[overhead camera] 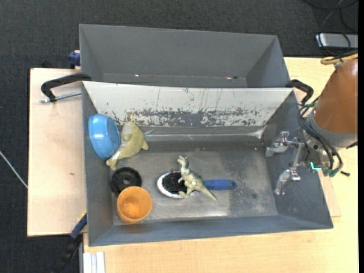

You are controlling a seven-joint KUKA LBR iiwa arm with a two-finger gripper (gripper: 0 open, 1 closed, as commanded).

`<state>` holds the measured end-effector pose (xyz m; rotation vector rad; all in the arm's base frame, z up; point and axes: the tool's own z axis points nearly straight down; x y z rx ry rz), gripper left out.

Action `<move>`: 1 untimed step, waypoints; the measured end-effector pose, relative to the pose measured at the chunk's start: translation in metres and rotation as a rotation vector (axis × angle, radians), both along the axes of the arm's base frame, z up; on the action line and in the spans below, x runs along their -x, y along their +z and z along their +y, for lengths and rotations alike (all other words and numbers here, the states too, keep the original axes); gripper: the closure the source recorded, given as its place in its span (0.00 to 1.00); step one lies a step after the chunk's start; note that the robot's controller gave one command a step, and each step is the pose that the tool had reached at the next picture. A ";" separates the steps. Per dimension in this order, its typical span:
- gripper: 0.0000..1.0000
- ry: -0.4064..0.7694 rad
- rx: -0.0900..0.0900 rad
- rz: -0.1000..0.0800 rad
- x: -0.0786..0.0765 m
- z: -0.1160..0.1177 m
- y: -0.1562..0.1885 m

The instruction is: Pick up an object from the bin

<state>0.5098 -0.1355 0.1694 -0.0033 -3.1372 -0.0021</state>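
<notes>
My gripper [282, 159] hangs over the bin's right slope, open, with nothing between its two metal fingers [280, 143]. Nearest to it, left of it on the bin floor, lies a brush with a blue handle [219, 184] and a round white head of black bristles [169, 184]. A pale green toy dinosaur [192, 180] lies across the brush. All of these sit well apart from the fingers.
Along the bin's left side lie a blue bowl [103, 135], a yellowish toy animal [131, 144], a black round lid [125, 179] and an orange cup [134, 203]. The floor between the brush and the right slope is bare.
</notes>
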 end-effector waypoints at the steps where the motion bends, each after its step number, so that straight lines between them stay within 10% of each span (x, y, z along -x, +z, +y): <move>1: 0.00 0.072 0.000 -0.008 0.018 0.057 -0.101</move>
